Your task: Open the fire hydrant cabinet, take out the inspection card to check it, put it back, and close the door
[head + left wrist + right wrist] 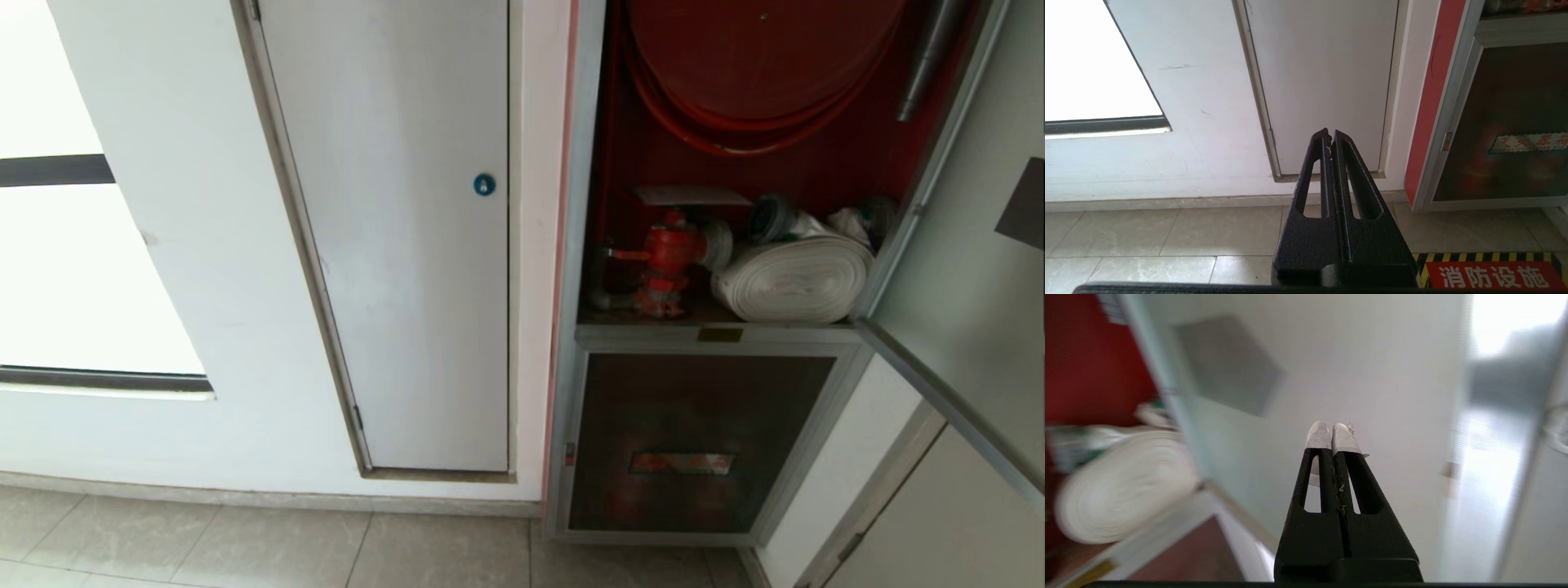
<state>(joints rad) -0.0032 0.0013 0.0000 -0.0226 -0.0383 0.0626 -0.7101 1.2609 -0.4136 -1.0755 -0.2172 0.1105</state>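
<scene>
Fire hydrant cabinet [589, 163] open, door [963, 269] swung right. Inside: red hose reel [759, 57], red valve [668, 257], white rolled hose [796, 282], inspection card [690, 195] above valve. Right gripper [1331, 428] fingers together, empty, facing door. Left gripper [1330, 134] fingers together, parked.

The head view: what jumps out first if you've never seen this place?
The open fire hydrant cabinet, right of the white door, red inside. A red hose reel hangs up top; below sit a red valve and white rolled hose. The door is swung open rightward.
</scene>
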